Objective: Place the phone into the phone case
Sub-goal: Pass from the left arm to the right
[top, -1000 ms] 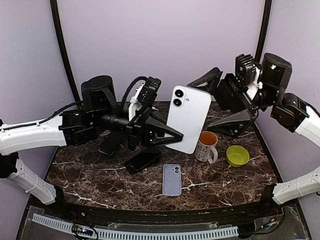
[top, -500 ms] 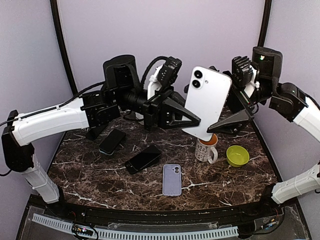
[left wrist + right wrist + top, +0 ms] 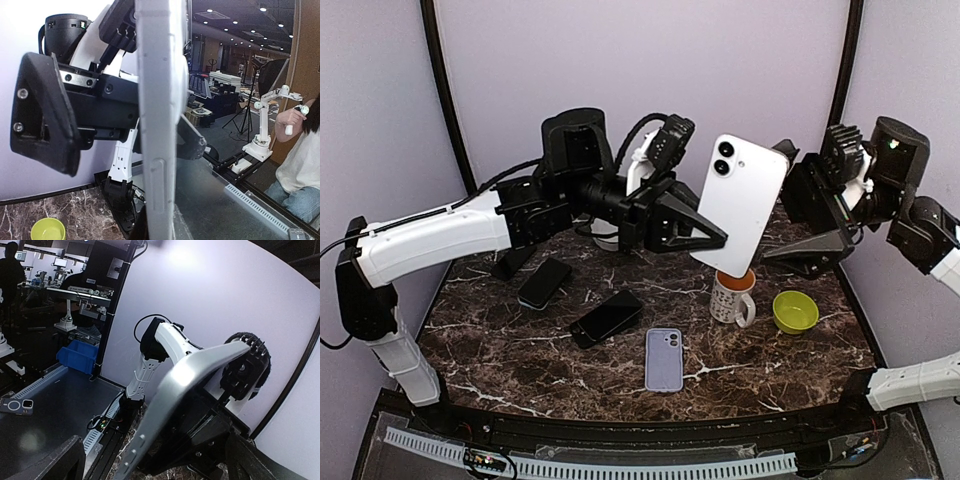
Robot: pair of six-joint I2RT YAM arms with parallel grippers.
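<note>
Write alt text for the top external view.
Left gripper holds a white phone upright in mid-air, its back with two lenses facing the camera, the open right gripper close at its right edge. Below on the marble table lie a lilac case, two dark phones, a mug and a green bowl.

Your top external sits high behind the arm bases, tilted down and forward over the table [image 3: 520,350] to the back wall [image 3: 640,70]; sees the whole workspace. Left wrist sits hard against the white phone [image 3: 157,125], edge-on, facing the right arm [image 3: 95,105]. Right wrist looks back at the left arm [image 3: 160,347], phone edge-on, close. All three share the phone; top and left wrist share the green bowl [image 3: 795,311].
</note>
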